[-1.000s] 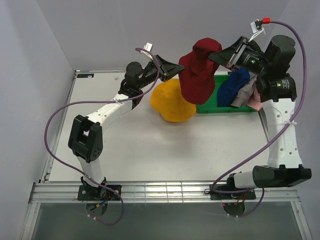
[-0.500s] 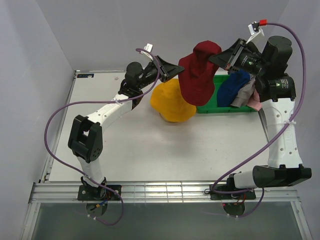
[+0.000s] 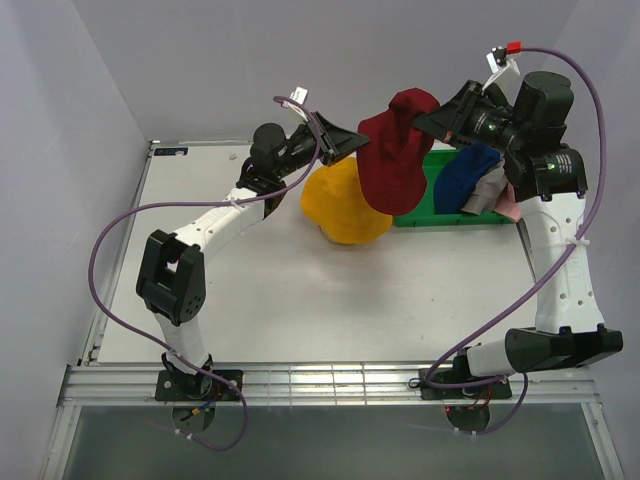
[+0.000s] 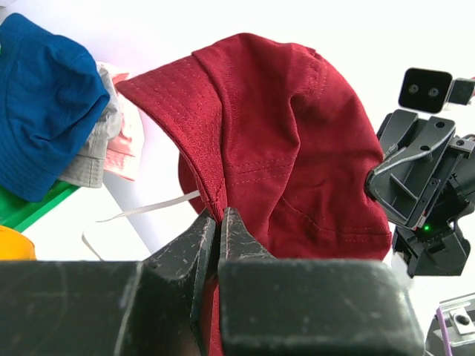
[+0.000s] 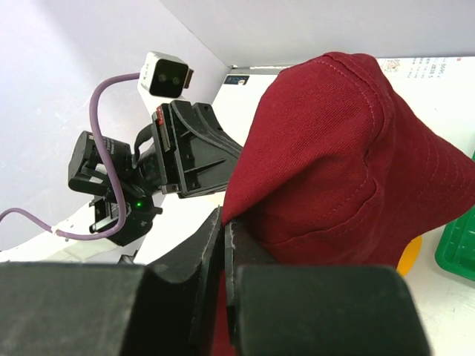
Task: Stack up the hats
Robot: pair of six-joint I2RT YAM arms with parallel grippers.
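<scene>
Hanging between the two claws, the dark red hat [image 3: 393, 150] is held up in the air, well above the table [image 3: 300, 300]. The left claw [image 3: 356, 144] has its fingers pinched together on the hat's brim. Seen from its own camera, the two dark fingertips almost meet, with a stitched fold of red cloth caught between them. The right claw [image 3: 420, 118] is clamped tight on the opposite side of the hat and sits a little higher than the left one. Red fabric bulges out just past its fingertips, and most of the hat droops below it. The two claws face each other, with only the hat between them.

Below the left claw, a little towards the right arm, the yellow hat [image 3: 345, 205] sits crown-up on the table, partly underneath the hanging red one. I cannot tell whether the red hat's lower edge touches it.

Below the right claw, off to its right, lies the green bin [image 3: 450, 219] with the other hats bunched inside. The blue hat [image 3: 462, 175] is nearest that claw. The grey hat [image 3: 488, 190] is pressed against the blue one, and the pink hat [image 3: 508, 205] is farthest out, at the bin's right end. Neither claw touches any of these three.
</scene>
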